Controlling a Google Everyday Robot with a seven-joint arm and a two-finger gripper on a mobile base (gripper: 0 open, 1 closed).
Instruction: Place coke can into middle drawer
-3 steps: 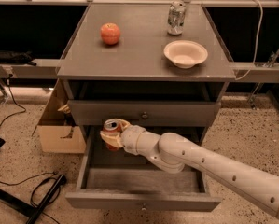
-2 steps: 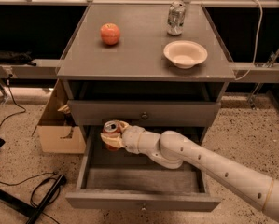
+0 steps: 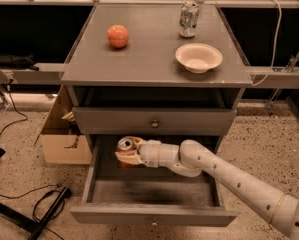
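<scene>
The coke can [image 3: 124, 145], red with a silver top, is held upright in my gripper [image 3: 128, 153]. The gripper is shut on it, inside the back left part of the open middle drawer [image 3: 154, 215]. The can sits low in the drawer; whether it touches the floor I cannot tell. The drawer is pulled far out, its grey floor bare in front of the can. My white arm [image 3: 224, 176] reaches in from the lower right. The matching grey drawer front [image 3: 154, 121] above stays closed.
On the cabinet top [image 3: 154, 69] stand a red apple [image 3: 118, 36], a silvery-grey can [image 3: 188, 19] and a white bowl [image 3: 198, 57]. A cardboard box [image 3: 64, 139] stands on the floor left of the cabinet. Black cables [image 3: 39, 209] lie at the lower left.
The gripper and the can have moved lower into the drawer; the arm has shifted with them.
</scene>
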